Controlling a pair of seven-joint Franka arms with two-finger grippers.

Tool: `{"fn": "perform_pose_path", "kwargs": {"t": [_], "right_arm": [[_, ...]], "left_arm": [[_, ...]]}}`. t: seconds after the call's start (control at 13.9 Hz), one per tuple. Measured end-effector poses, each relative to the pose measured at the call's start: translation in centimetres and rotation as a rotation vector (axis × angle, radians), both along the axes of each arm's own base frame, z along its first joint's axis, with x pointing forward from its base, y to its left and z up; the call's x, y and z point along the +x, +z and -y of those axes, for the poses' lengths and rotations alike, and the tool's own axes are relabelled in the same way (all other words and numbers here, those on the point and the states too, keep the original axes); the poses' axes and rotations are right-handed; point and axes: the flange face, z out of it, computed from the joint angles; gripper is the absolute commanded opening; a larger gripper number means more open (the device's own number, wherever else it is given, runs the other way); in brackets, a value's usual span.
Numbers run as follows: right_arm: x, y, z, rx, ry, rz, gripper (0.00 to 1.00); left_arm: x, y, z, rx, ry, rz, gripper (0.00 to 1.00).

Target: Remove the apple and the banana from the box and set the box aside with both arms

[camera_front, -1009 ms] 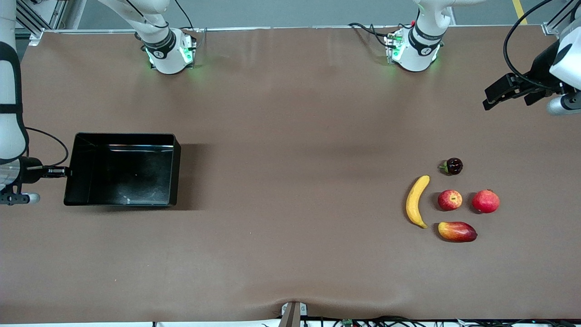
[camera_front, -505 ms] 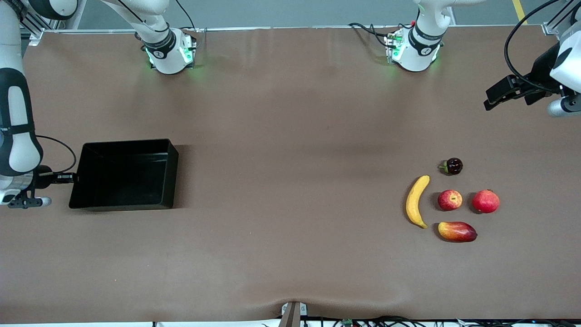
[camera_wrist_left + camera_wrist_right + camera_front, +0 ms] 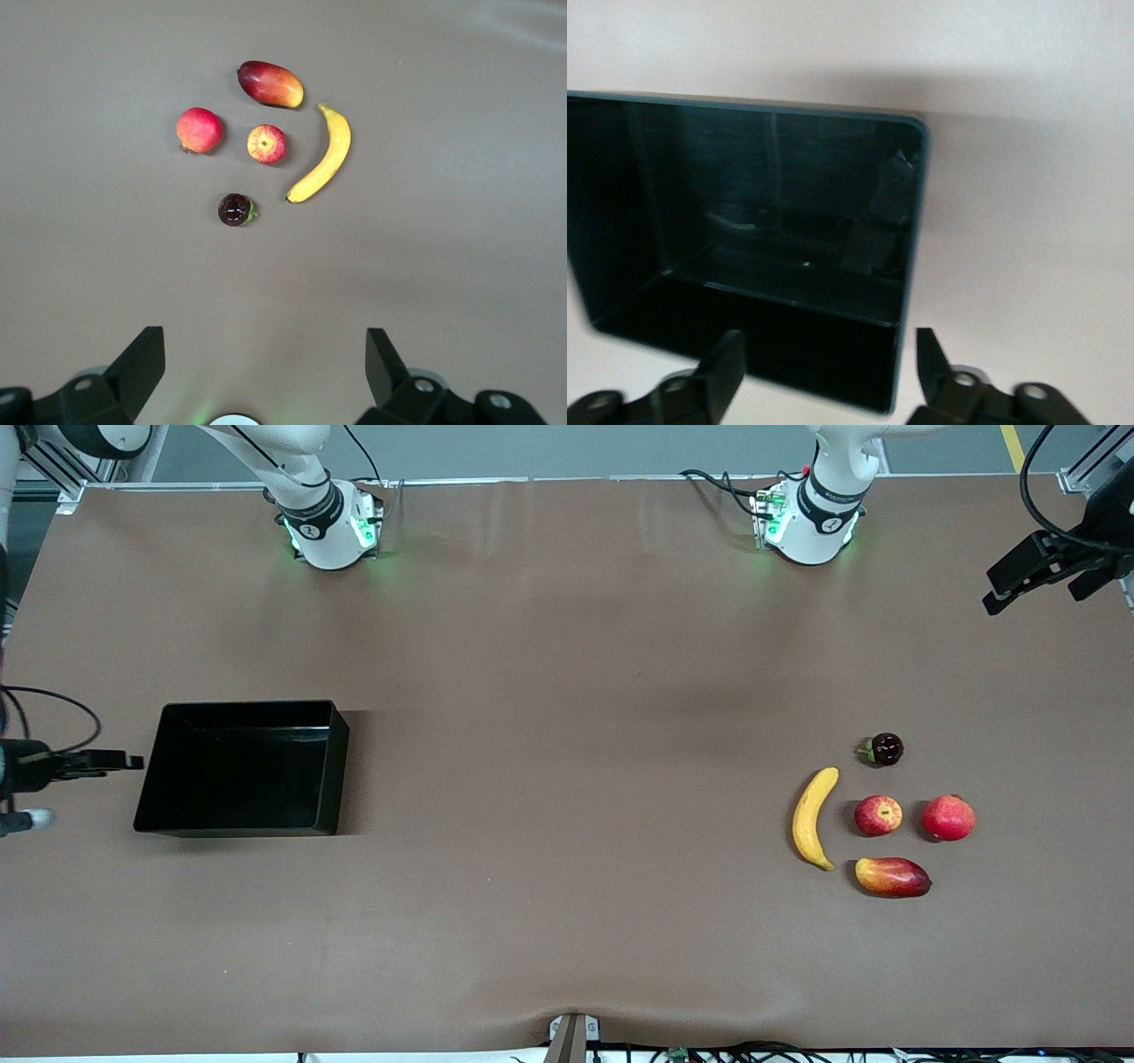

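The black box (image 3: 239,766) sits flat on the table at the right arm's end and holds nothing. My right gripper (image 3: 115,761) is open just beside the box's end wall, clear of it. In the right wrist view the box (image 3: 744,221) lies in front of the open right gripper (image 3: 828,363). The banana (image 3: 811,819) and the streaked apple (image 3: 878,815) lie side by side at the left arm's end. My left gripper (image 3: 1030,600) is open and empty, high over the table's corner. The left wrist view shows its gripper (image 3: 263,363), the banana (image 3: 323,159) and the apple (image 3: 266,143).
A plain red round fruit (image 3: 948,817) lies beside the apple. A mango (image 3: 892,877) lies nearer the camera and a small dark fruit (image 3: 885,749) farther from it. The arm bases (image 3: 332,527) (image 3: 806,522) stand along the table's back edge.
The box came down from a raised tilt to rest flat. My right gripper let go of its end wall and drew back. My left gripper moved up and outward.
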Motion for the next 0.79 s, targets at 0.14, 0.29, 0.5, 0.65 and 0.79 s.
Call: {"fn": "perform_pose_path", "kwargs": {"t": [0.14,0.29,0.5,0.65,0.79], "right_arm": [[1.4,4.8,-3.5,0.004,0.066,0.041,1.00],[2.6,10.5,-7.2,-0.007,0.135,0.099,1.00],[2.4,17.4,-8.6,-0.030,0.170,0.205,1.00],[1.9,20.7,-10.0,-0.032,0.202,0.259,1.00],[1.2,23.3,-12.7,-0.035,0.234,0.287,1.00]], "left_arm": [[0.0,-0.1,-0.3,0.000,0.005,-0.002,1.00],[0.1,-0.4,-0.1,0.001,0.003,-0.009,1.00],[0.1,-0.5,0.0,0.001,0.001,-0.011,1.00],[0.1,-0.5,0.1,0.001,-0.001,-0.011,1.00],[0.1,-0.5,0.1,0.001,-0.003,-0.011,1.00]]}}
